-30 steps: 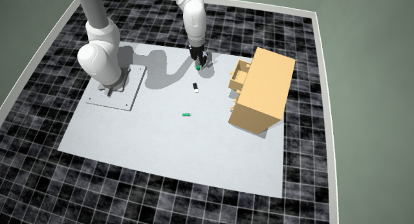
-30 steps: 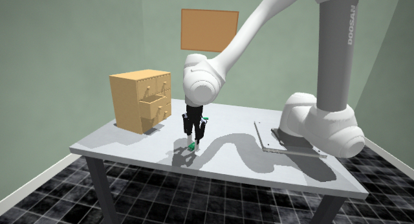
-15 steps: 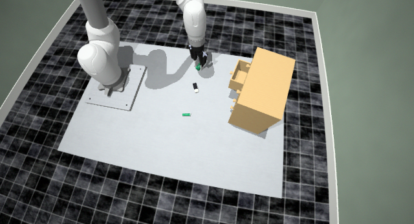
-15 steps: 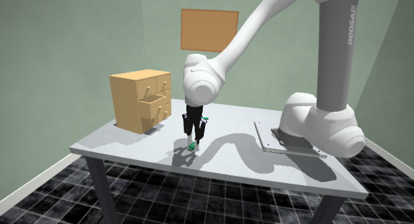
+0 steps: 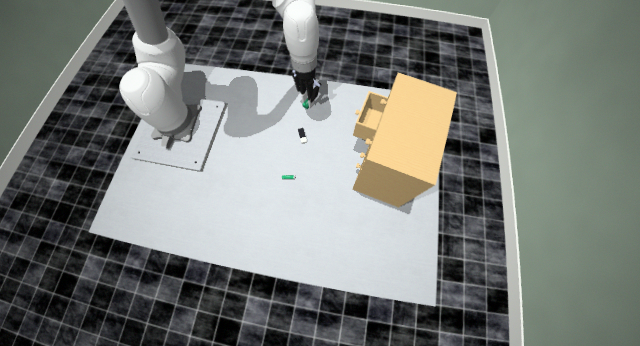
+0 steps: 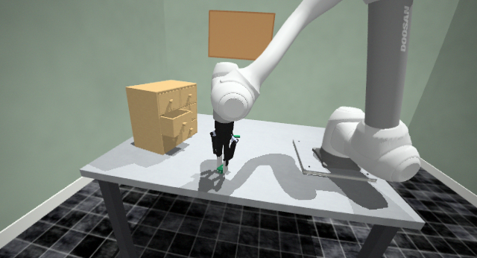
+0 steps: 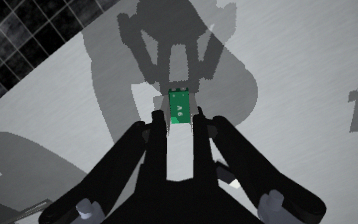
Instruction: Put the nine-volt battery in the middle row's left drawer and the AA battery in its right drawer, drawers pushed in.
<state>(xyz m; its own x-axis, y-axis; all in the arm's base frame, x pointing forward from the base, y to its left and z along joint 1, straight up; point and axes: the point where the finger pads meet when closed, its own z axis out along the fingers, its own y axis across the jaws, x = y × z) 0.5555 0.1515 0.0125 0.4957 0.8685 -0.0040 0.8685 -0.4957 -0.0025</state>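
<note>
The green nine-volt battery [image 5: 305, 104] [image 6: 220, 169] [image 7: 179, 105] lies flat on the grey table [image 5: 250, 236], left of the chest. My gripper [image 5: 308, 100] [image 6: 223, 167] [image 7: 179, 103] points straight down over it, its fingertips at the table and closed against the battery's two long sides. The small wooden chest [image 5: 410, 141] [image 6: 145, 116] stands at the table's right side. Its left drawer of the middle row [image 5: 369, 117] [image 6: 175, 118] is pulled partway out and looks empty. A small green cylindrical battery [image 5: 288, 177] lies nearer the table's middle.
A black cylinder with a white end [image 5: 302, 135] lies between the two green batteries. The arm's base plate [image 5: 200, 146] [image 6: 335, 172] is at the table's left side. The chest's other drawers are pushed in.
</note>
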